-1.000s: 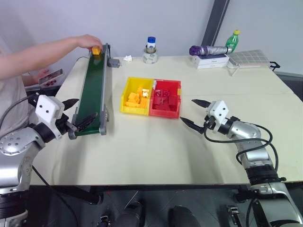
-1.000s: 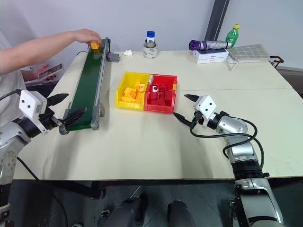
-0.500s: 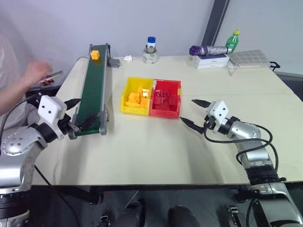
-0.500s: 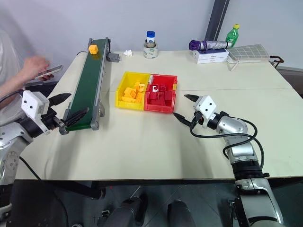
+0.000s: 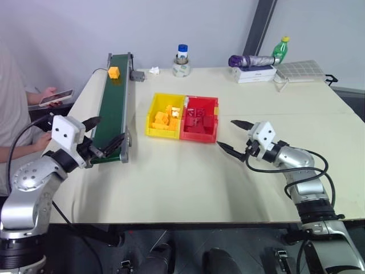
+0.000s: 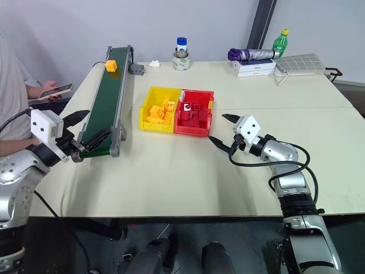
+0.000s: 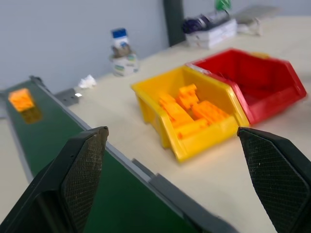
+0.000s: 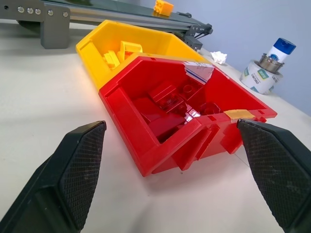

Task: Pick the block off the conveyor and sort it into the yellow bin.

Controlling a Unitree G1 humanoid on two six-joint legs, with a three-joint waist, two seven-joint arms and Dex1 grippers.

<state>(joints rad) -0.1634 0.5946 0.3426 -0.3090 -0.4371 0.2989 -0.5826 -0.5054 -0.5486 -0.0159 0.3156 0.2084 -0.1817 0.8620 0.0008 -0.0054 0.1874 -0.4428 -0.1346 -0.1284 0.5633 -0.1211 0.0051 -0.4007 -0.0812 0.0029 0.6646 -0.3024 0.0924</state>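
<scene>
Beige table (image 5: 188, 182) against a grey wall. At the left edge, a person's hand (image 5: 48, 93) is seen drawn back to a phone, no longer over the conveyor (image 5: 112, 108); the block (image 5: 114, 72) is left free on the belt's far end. The left gripper (image 5: 103, 136) is held spread at the belt's near end, not yet on the block. Mid-table, the yellow bin (image 5: 164, 116) awaits. The right gripper (image 5: 233, 135) is spread, idle

Beige table (image 5: 188, 177), pale wall (image 5: 171, 23) – dark post (image 5: 259, 25)

Robot lab: tabletop conveyor (image 5: 112, 105) (demo-sized), sorting bins (image 5: 182, 117), bare walls.
</scene>
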